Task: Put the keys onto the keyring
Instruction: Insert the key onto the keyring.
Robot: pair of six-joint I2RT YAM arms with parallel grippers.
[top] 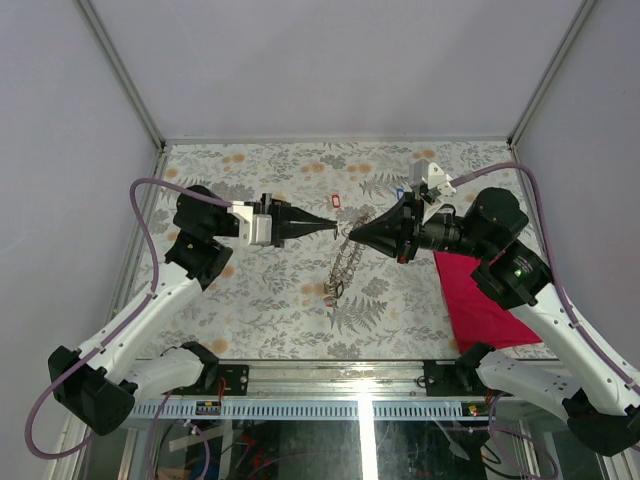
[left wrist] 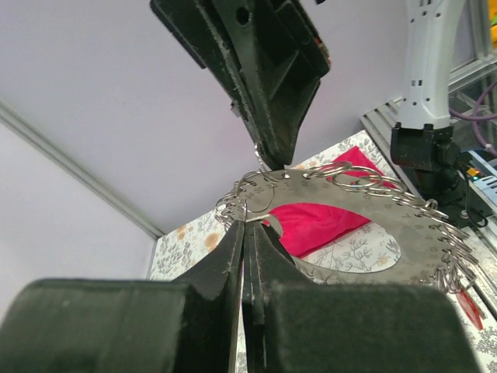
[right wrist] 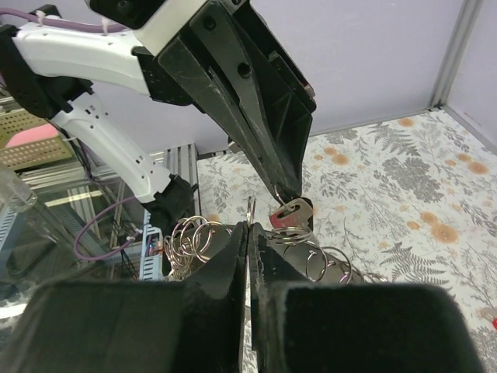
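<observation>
The keyring (top: 343, 262), a grey metal disc with a wide hole and many small wire rings, hangs in the air between both grippers. My left gripper (top: 334, 228) is shut on a key. In the right wrist view this silver key with a red head (right wrist: 291, 214) dangles just under the left gripper (right wrist: 289, 193). My right gripper (top: 352, 233) faces it tip to tip and is shut on one of the disc's small rings (right wrist: 250, 210). The disc (left wrist: 419, 225) tilts down toward the near side, with a red tag (left wrist: 468, 305) at its low edge. Loose keys lie on the table: a red one (top: 336, 200) and a blue one (top: 399, 192).
A red cloth (top: 480, 295) lies on the flowered table (top: 260, 300) under the right arm. Grey walls with metal posts (top: 130, 90) close the back and sides. The arm bases and a cable rail (top: 330, 400) run along the near edge.
</observation>
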